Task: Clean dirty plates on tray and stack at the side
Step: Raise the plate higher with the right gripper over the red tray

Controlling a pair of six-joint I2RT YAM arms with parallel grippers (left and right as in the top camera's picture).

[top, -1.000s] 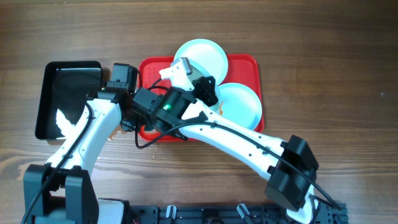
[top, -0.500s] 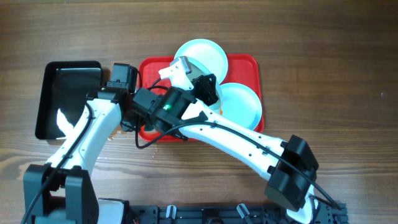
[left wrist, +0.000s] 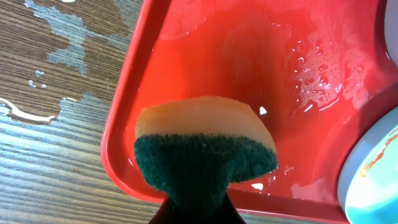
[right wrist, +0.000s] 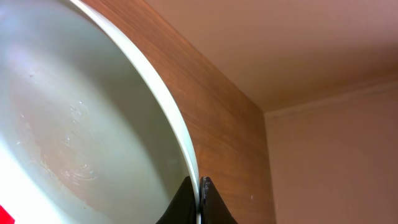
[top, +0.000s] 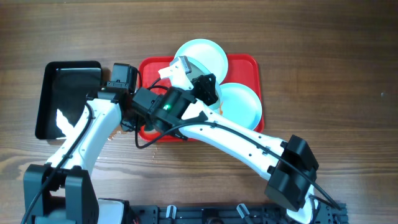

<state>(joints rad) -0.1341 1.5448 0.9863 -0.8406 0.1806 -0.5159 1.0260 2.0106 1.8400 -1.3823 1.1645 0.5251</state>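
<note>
The red tray [top: 245, 65] lies mid-table, and its wet floor [left wrist: 249, 74] fills the left wrist view. My right gripper [right wrist: 200, 193] is shut on the rim of one dirty plate [top: 202, 55], holding it tilted over the tray's far edge; its pale inside [right wrist: 81, 124] shows faint smears. A second plate [top: 242, 106] rests flat on the tray's right side, its rim [left wrist: 373, 177] showing an orange smear. My left gripper [left wrist: 198, 211] is shut on a yellow-and-green sponge [left wrist: 205, 149] above the tray's near-left corner. In the overhead view the right arm hides it.
A glossy black tray [top: 68, 93] sits left of the red tray. Water puddles [left wrist: 56, 37] lie on the wooden table beside the red tray's left rim. The two arms cross over the tray's left half.
</note>
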